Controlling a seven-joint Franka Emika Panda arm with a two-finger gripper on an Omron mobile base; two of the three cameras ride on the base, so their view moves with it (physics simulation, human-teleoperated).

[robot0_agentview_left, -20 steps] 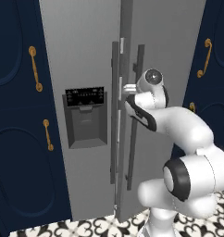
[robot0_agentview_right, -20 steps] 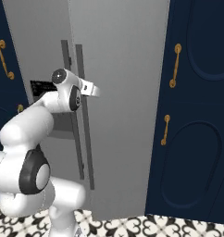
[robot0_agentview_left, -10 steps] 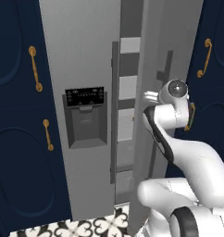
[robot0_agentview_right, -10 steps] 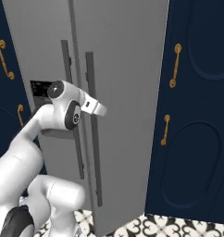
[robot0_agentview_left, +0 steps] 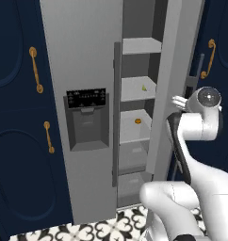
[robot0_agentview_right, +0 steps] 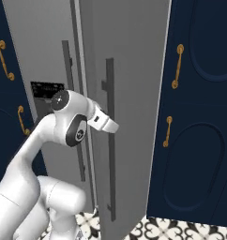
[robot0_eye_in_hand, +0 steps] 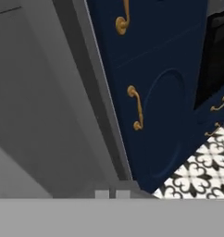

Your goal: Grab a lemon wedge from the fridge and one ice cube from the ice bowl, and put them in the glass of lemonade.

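fridge [robot0_agentview_left: 83, 56] right door swung open, white shelves [robot0_agentview_left: 140, 45] exposed. lemon wedge [robot0_agentview_left: 144, 87] sits on second shelf down; small round orange item [robot0_agentview_left: 137, 121] on the shelf below it.

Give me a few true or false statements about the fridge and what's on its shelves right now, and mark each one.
1. The fridge's right door stands open. True.
2. The lemon wedge lies on a shelf above the small orange item. True.
3. The gripper is holding the lemon wedge. False: the wedge lies on its shelf, apart from the gripper.
4. The dispenser panel is on the open door. False: it is on the closed left door.
5. The cabinets beside the fridge are white. False: they are navy with brass handles.
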